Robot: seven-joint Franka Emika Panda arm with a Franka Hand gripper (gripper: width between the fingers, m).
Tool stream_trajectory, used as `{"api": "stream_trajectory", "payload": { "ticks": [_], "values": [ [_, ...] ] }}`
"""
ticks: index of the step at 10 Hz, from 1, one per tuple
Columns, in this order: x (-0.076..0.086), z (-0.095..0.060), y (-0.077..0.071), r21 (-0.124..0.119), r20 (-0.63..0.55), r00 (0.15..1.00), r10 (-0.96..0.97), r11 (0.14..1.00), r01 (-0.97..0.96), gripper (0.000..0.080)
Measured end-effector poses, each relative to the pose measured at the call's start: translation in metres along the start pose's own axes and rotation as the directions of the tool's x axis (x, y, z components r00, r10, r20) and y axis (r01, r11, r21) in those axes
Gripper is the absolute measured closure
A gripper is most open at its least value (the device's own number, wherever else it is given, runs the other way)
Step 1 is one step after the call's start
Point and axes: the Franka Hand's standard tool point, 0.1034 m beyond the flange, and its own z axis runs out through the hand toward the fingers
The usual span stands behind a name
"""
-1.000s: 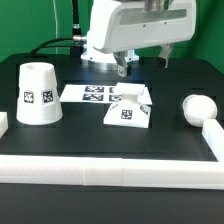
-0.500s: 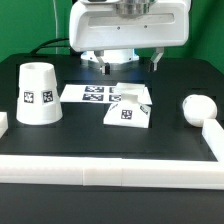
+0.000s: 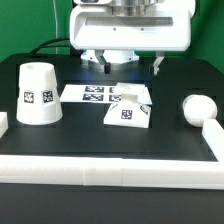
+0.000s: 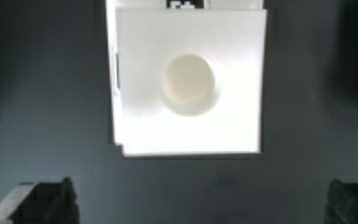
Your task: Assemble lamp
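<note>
The white lamp base (image 3: 130,108) lies near the middle of the black table, with tags on it. In the wrist view it is a bright white square (image 4: 190,60) with an oval hole. The tapered shade (image 3: 37,94) stands at the exterior view's left. The rounded bulb (image 3: 198,107) lies at the exterior view's right. My gripper (image 3: 130,67) hangs above and just behind the base, open wide and empty. Its dark fingertips (image 4: 48,200) show at the corners of the wrist view, apart from the base.
The marker board (image 3: 85,93) lies flat behind the base, toward the shade. White border rails run along the front (image 3: 110,178), the right side (image 3: 214,138) and the left side (image 3: 4,125) of the table.
The hand has shifted toward the exterior view's left and turned, so both fingers now straddle the space above the base. The parts have not moved.
</note>
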Motion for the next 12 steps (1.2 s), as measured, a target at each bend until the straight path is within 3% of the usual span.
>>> {"api": "stream_trajectory", "payload": {
  "ticks": [2,12],
  "values": [
    [-0.003,0.003,0.0,0.001,0.005,0.995,0.103,0.995,-0.103,0.01],
    [-0.015,0.037,-0.004,-0.008,0.014,0.999,-0.051,0.999,0.052,0.01]
  ]
}}
